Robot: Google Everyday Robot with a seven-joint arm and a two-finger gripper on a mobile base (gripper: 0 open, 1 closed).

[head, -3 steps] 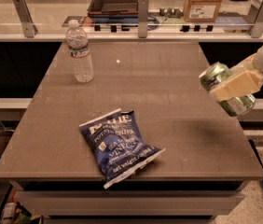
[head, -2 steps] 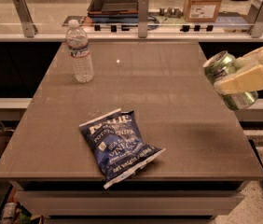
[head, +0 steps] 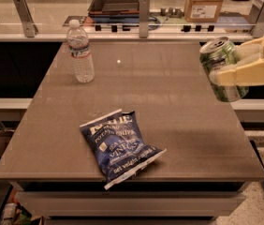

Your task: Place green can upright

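Observation:
The green can (head: 220,60) is a shiny green drink can with a silver top and pull tab. It is held in the air above the right edge of the brown table (head: 169,102), nearly upright and tilted a little to the left. My gripper (head: 237,63) comes in from the right edge of the camera view. Its pale yellow fingers (head: 244,73) are shut on the can's sides, one in front and one behind. The can's lower part hangs clear of the table top.
A clear plastic water bottle (head: 80,51) stands upright at the table's back left. A blue chip bag (head: 118,144) lies flat near the front edge. A railing with posts (head: 144,16) runs behind the table, with a cardboard box (head: 206,3) beyond it.
The gripper has lifted the can higher and turned it from slanted toward upright. The bottle and the chip bag have not moved.

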